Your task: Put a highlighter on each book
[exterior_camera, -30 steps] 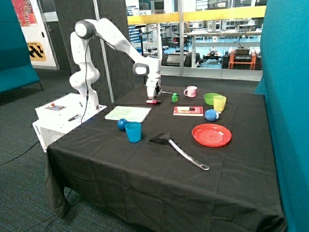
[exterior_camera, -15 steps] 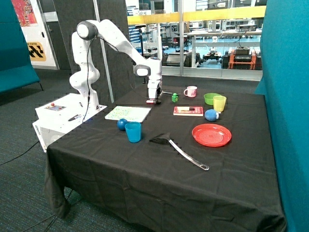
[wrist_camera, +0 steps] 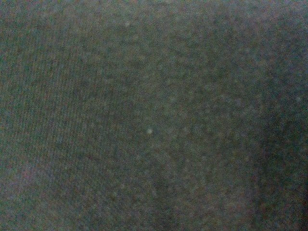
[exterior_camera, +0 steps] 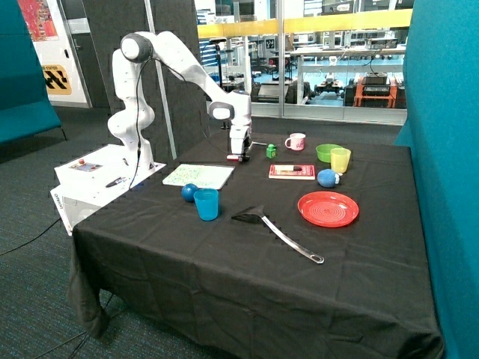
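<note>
My gripper (exterior_camera: 236, 154) is down at the tablecloth at the back of the table, right over the red highlighter (exterior_camera: 242, 158), of which only a bit of red shows at its base. The wrist view shows nothing but black cloth up close. The white book speckled green (exterior_camera: 198, 176) lies flat just in front of the gripper with nothing on it. The small red book (exterior_camera: 292, 172) lies further along, toward the cups, with a short pale and dark shape on its cover that I cannot identify.
A blue ball (exterior_camera: 188, 192) and a blue cup (exterior_camera: 206, 203) stand in front of the white book. A black spatula (exterior_camera: 277, 230) and a red plate (exterior_camera: 328, 208) lie nearer the front. A green cube (exterior_camera: 271, 151), a mug (exterior_camera: 296, 141), a green bowl (exterior_camera: 325, 152), a yellow cup (exterior_camera: 340, 160) and another blue ball (exterior_camera: 327, 178) crowd the back.
The gripper has come down from just above the red highlighter to the tablecloth, now covering most of it. Nothing else on the table has moved.
</note>
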Tool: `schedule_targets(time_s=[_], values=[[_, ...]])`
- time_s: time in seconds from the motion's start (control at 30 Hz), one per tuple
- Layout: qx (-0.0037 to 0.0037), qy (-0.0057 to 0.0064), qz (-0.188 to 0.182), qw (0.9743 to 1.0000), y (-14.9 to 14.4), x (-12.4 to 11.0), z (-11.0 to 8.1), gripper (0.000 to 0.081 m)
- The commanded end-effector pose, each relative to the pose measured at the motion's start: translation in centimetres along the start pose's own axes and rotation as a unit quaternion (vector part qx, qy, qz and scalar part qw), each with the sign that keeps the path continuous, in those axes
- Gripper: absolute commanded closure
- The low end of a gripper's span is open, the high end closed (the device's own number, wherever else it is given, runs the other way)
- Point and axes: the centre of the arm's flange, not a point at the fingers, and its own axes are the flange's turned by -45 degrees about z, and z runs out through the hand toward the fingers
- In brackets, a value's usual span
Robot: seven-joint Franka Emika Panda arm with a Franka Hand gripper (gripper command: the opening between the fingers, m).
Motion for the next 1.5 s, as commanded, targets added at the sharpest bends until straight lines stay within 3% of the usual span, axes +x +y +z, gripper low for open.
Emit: schedule_targets(time_s=[0.0, 0.2, 0.37, 0.47, 1.03, 1.47], values=[[0.00021, 0.0022, -0.005, 1.0, -0.3, -0.4, 0.6, 0.0354], [0.0002, 0.0022, -0.006, 1.0, -0.3, -0.5, 0.7, 0.0436], [0.00021, 0.0022, -0.004, 1.0, -0.2, -0.4, 0.7, 0.0725], [0.00021, 0.0022, -0.004, 1.0, -0.1, -0.3, 0.7, 0.0798], [0.0002, 0.0022, -0.01, 0.9999, 0.2, -0.2, 0.5, 0.0808], [0.00019, 0.0022, -0.014, 0.9999, 1.4, 0.5, -3.0, 0.0808]])
